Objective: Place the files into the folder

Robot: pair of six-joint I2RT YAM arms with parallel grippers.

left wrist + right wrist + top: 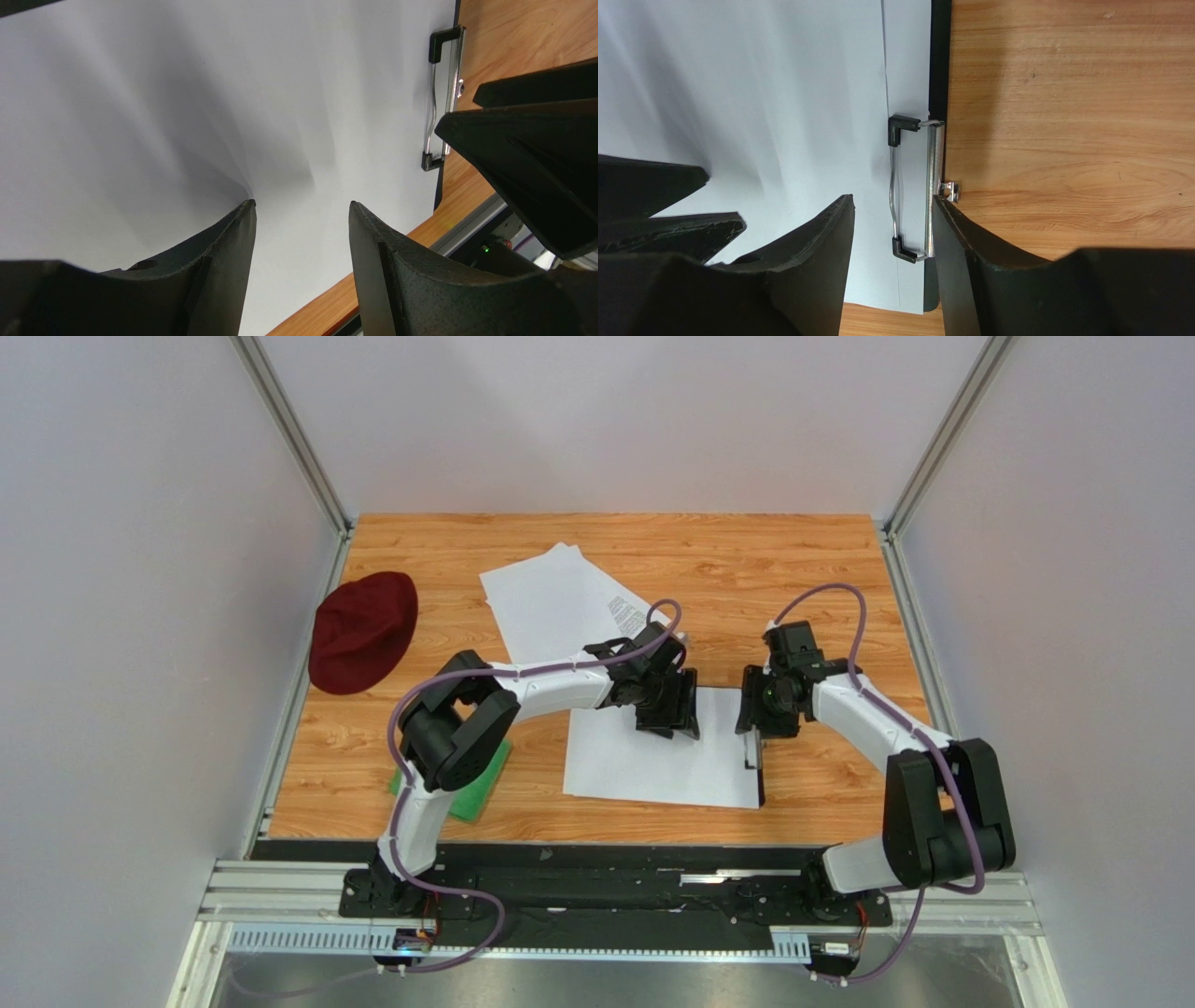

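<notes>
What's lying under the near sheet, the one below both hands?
The black folder: only a strip along its edge and its metal clip show beside the sheet. The rest is covered.

The left arm (554, 686) and right arm (863, 717) bend inward, wrists tipped down, both jaws parted.

White files (659, 760), black folder (940, 56), dark red hat (362, 630), green cloth (488, 784)

No words, labels or numbers can be read in any view. One of the files (554, 602), a white sheet lying farthest from the arms, carries a small block of black print (626, 606) near its right edge. The print is too small to make out.
</notes>
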